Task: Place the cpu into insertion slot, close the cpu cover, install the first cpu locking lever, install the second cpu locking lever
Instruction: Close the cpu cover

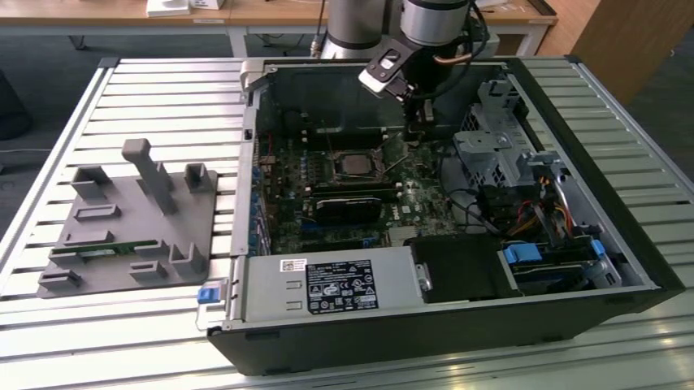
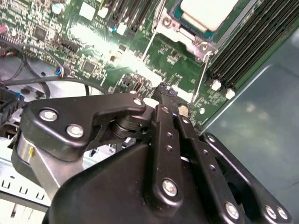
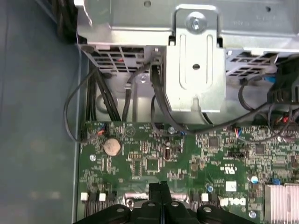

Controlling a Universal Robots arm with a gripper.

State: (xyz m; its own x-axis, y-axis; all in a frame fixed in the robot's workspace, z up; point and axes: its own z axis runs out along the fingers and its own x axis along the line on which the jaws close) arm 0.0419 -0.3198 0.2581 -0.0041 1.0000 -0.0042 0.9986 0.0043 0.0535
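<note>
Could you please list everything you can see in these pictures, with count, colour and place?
slatted table: one, silver, under everything
computer case: one, black, open, on the table
motherboard: one, green, inside the case
cpu cover: one, silver, on the motherboard
cpu: one, silver-grey, inside the cover's cut-out
coin cell: one, silver, on the motherboard
drive cage: one, silver, beside the motherboard
power supply: one, silver with a black label, at the case's near edge
fixture plate: one, grey, on the table, at the exterior view's left of the case
arm: one, grey, above the case
gripper: one, black, shut, over the motherboard near the cpu
</note>
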